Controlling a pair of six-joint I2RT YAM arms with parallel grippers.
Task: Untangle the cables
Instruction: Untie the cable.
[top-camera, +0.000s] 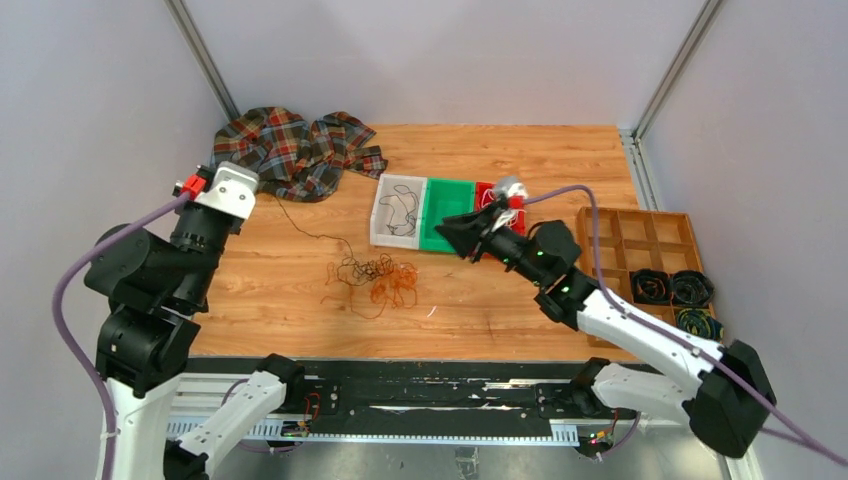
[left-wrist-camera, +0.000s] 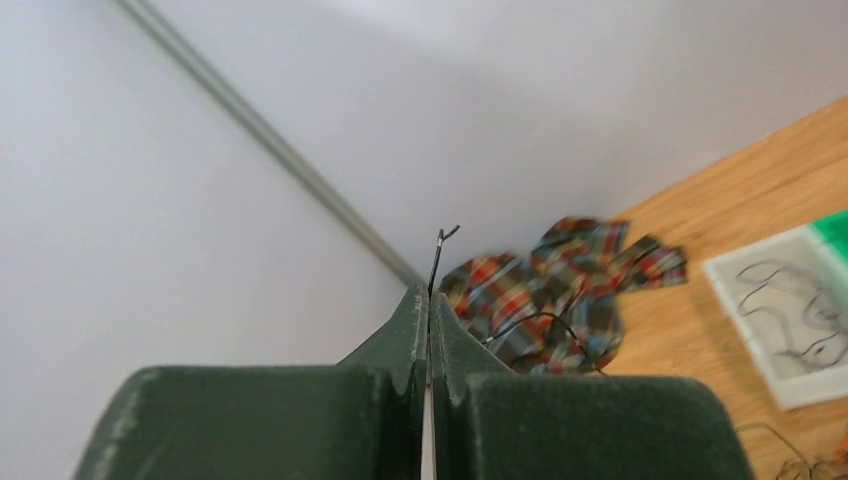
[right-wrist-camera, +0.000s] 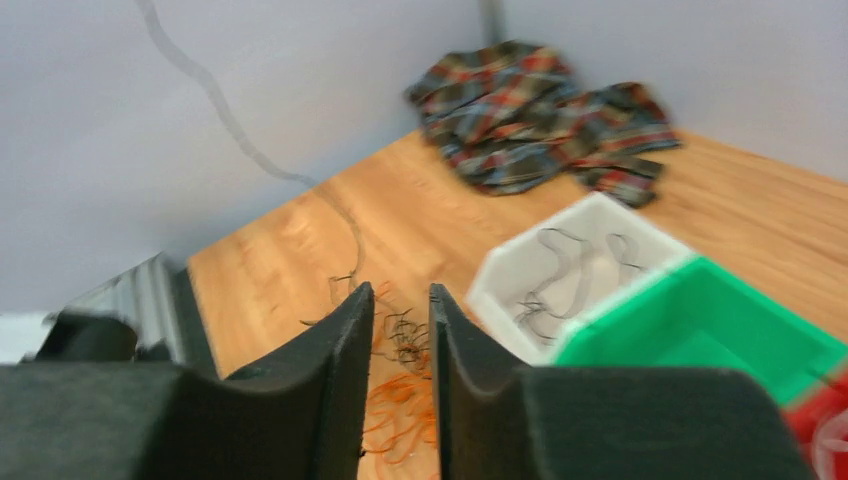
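Note:
A tangle of thin black and orange-brown cables (top-camera: 375, 278) lies on the wooden table; it also shows in the right wrist view (right-wrist-camera: 400, 345). My left gripper (left-wrist-camera: 430, 293) is raised at the left (top-camera: 258, 188) and is shut on a thin black cable (left-wrist-camera: 437, 255), whose end sticks out past the fingertips. That cable runs (top-camera: 300, 225) down to the tangle. My right gripper (right-wrist-camera: 400, 292) is open and empty. It hovers over the green bin (top-camera: 455, 232), right of the tangle.
A white bin (top-camera: 384, 236) holding black cables, a green bin (top-camera: 440, 244) and a red bin (top-camera: 484, 190) stand side by side mid-table. A plaid cloth (top-camera: 295, 150) lies at the back left. A wooden compartment tray (top-camera: 640, 235) with dark coils (top-camera: 672, 288) stands at the right.

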